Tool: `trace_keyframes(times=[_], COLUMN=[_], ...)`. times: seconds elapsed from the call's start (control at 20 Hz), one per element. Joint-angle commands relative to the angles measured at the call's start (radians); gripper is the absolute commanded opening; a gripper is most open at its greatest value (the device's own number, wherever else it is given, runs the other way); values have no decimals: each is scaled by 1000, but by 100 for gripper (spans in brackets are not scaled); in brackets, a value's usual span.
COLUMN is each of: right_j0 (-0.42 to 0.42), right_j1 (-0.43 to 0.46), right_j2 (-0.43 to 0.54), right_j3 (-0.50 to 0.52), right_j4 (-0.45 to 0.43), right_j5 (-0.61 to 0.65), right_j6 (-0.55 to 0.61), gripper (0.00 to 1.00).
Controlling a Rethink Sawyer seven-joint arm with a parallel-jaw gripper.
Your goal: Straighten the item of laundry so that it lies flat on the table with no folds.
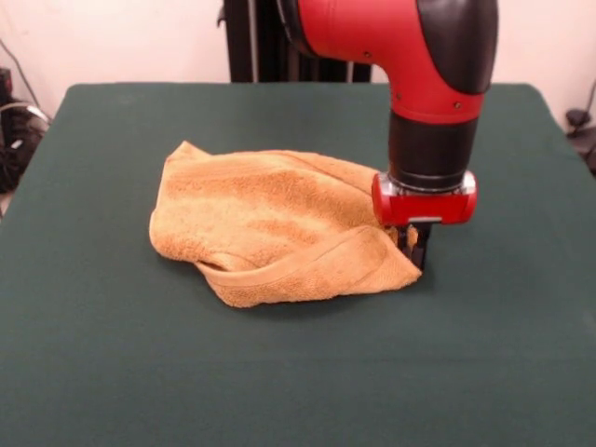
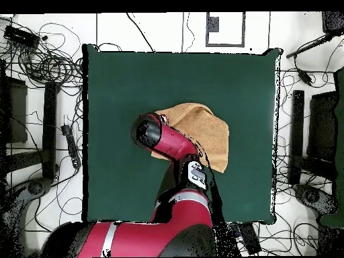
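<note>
The item of laundry point(image 1: 270, 223) is a golden-orange terry towel lying crumpled near the middle of the green table point(image 1: 279, 372). Its front edge is rolled into a thick fold, and one layer lies doubled over another. My gripper point(image 1: 413, 246) reaches straight down to the table surface at the towel's right-hand corner, touching or right against the cloth. In the overhead view the towel point(image 2: 205, 127) shows beside the red arm point(image 2: 168, 141), which covers part of it and hides the gripper.
Bare green table point(image 2: 121, 80) surrounds the towel on every side. Cables and dark equipment point(image 2: 40, 60) lie on the floor beyond the table's edges. The arm's thick red wrist point(image 1: 424, 200) stands over the towel's right side.
</note>
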Motion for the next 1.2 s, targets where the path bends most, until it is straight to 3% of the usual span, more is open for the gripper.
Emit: trace_keyframes(times=[0.05, 0.35, 0.8, 1.2], right_j0=[-9, -33, -35, -34], right_j1=[173, 276, 374, 405], right_j2=[3, -20, -65, -85], right_j3=[-201, -386, -585, -639], right_j4=[78, 79, 93, 99], right_j5=[125, 170, 254, 271], right_j6=[253, 252, 308, 318], gripper=[0, 0, 0, 0])
